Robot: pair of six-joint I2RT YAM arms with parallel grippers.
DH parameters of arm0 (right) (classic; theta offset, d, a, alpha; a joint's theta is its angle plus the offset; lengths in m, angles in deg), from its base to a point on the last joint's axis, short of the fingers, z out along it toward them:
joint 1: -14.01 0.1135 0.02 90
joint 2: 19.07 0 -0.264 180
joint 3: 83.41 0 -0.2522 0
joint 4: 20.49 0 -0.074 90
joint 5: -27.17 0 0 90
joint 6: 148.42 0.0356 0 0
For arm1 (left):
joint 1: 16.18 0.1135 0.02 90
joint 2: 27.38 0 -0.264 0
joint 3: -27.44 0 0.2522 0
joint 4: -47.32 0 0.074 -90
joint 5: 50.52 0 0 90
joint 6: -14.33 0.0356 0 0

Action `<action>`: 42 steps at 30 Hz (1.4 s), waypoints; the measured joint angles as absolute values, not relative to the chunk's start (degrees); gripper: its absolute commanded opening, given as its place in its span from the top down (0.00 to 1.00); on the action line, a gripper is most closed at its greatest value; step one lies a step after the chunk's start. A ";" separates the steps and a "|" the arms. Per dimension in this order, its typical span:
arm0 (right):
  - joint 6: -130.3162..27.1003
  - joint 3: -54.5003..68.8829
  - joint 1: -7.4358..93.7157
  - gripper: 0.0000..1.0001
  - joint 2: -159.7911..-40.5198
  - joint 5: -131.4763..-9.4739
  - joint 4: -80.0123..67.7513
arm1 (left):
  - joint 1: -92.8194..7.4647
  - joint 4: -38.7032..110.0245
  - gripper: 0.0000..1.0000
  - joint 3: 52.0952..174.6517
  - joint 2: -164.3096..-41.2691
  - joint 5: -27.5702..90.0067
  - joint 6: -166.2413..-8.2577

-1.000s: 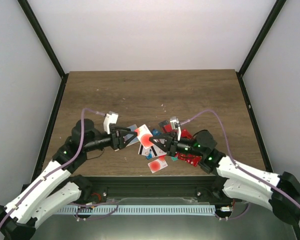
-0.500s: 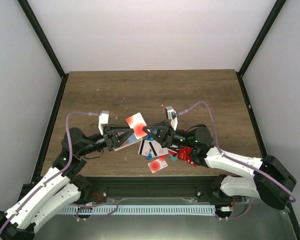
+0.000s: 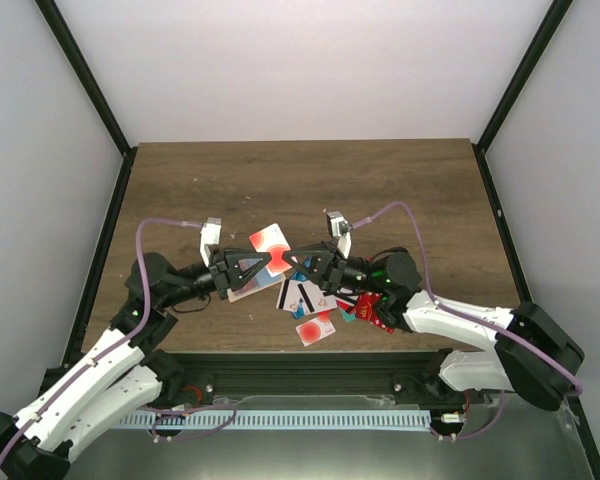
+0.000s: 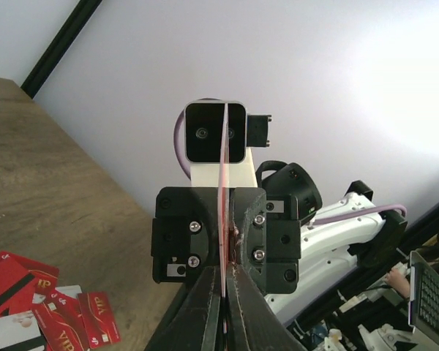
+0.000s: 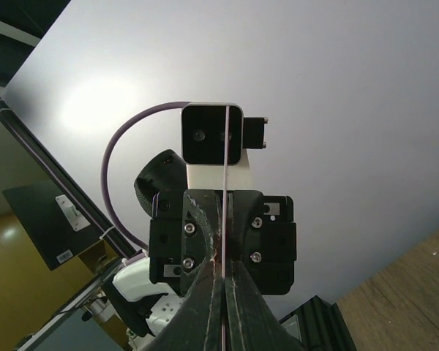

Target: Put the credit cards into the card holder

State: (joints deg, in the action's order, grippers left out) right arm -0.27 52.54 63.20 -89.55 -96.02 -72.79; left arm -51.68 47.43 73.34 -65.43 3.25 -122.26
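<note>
1. The white card with a red spot (image 3: 271, 240) is up off the desk (image 3: 280, 180), roughly upright, with both arms on it.
2. The left claw (image 3: 266, 261) is clamped fully down on that card. Its wrist view shows the card edge-on between the fingers.
3. The right claw (image 3: 293, 260) is closed tight on the same card from the opposite side, with the same edge-on picture in its wrist view. The two claws face each other.
4. The rest of the credit cards (image 3: 325, 305) lie in a loose heap on the desk under the right arm: striped white, red-spot and red ones.
5. I can't identify the card holder for sure. A pale flat piece (image 3: 242, 291) under the left claw might be it.
6. My read is that this is early. No card is visibly seated in any holder. What's left is to slot this card, then work through the heap.
</note>
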 measured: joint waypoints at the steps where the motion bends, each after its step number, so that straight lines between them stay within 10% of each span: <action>1: -0.27 52.54 63.20 0.94 -89.55 -95.96 -72.77 | -51.68 47.53 0.96 73.34 -65.40 3.21 -122.21; 3: -0.51 52.54 63.22 0.69 -89.46 -95.50 -72.02 | -51.68 47.10 0.96 73.37 -65.40 3.62 -122.06; 6: -2.30 52.46 63.22 0.57 -88.07 -93.49 -66.87 | -51.58 42.51 0.96 74.22 -65.62 6.84 -120.44; 19: -17.50 37.79 63.31 0.57 -92.52 -71.83 -22.08 | -39.71 22.53 0.96 76.93 -79.37 21.63 -115.90; 42: -24.93 28.24 62.76 0.58 -111.96 -72.83 -8.66 | -28.19 24.56 0.96 73.61 -105.62 1.61 -114.67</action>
State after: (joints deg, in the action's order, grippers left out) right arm -24.93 28.24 62.76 -111.96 -72.83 -8.66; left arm -28.19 24.56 73.61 -105.62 1.61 -114.67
